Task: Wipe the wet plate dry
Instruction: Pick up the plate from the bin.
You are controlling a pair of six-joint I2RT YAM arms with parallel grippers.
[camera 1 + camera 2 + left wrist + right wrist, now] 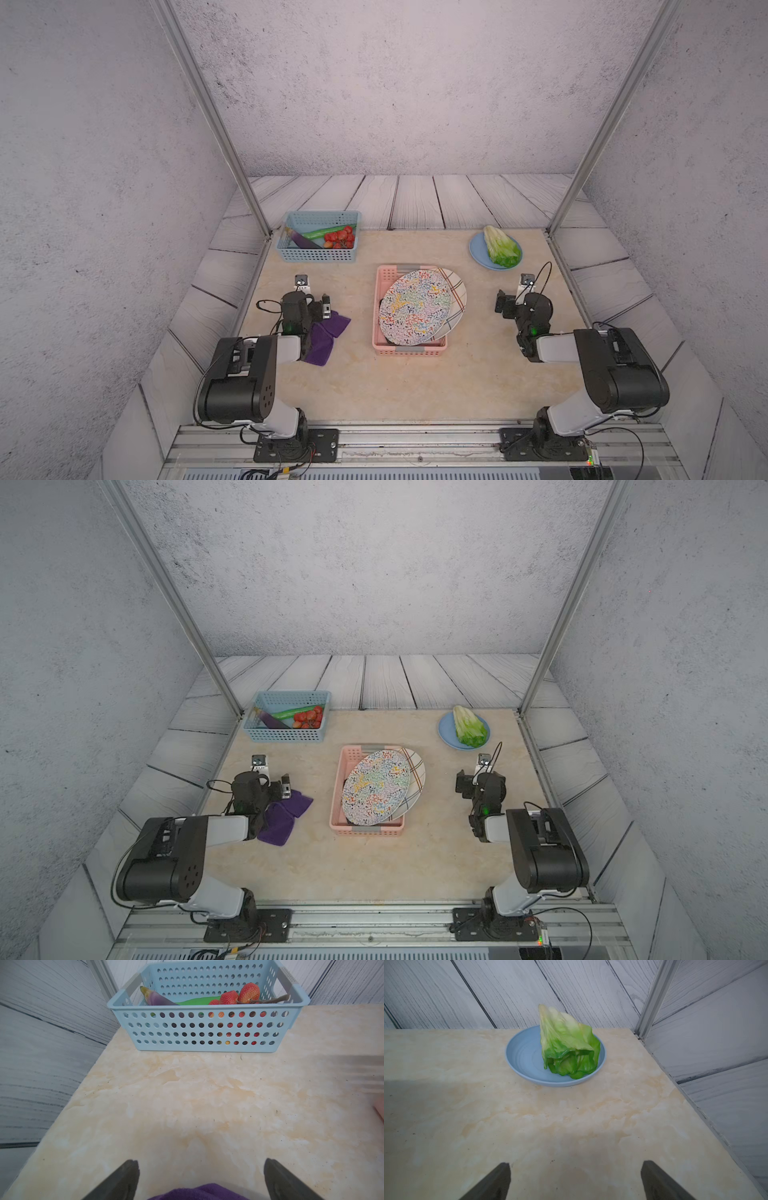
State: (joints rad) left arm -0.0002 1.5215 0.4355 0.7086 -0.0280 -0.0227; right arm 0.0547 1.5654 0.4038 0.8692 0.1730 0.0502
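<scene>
Right now my left gripper (pixel 200 1164) and right gripper (pixel 575 1166) both stand wide apart, holding nothing. The oval speckled plate (pixel 415 307) sits between them, well apart from either. It is propped aslant in the pink basket (pixel 384 276) on top of a striped plate (pixel 455 291). Its long axis runs diagonally, near end toward my left jaws, far end toward my right jaws. The purple cloth (pixel 328 336) lies crumpled just under my left jaws.

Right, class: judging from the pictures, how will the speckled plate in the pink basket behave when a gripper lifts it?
Probably stiff: the speckled plate keeps its flat shape while leaning tilted in the pink basket. Likely slippery, since the task calls it wet. It overlaps a striped plate, so lifting may knock them together.
</scene>
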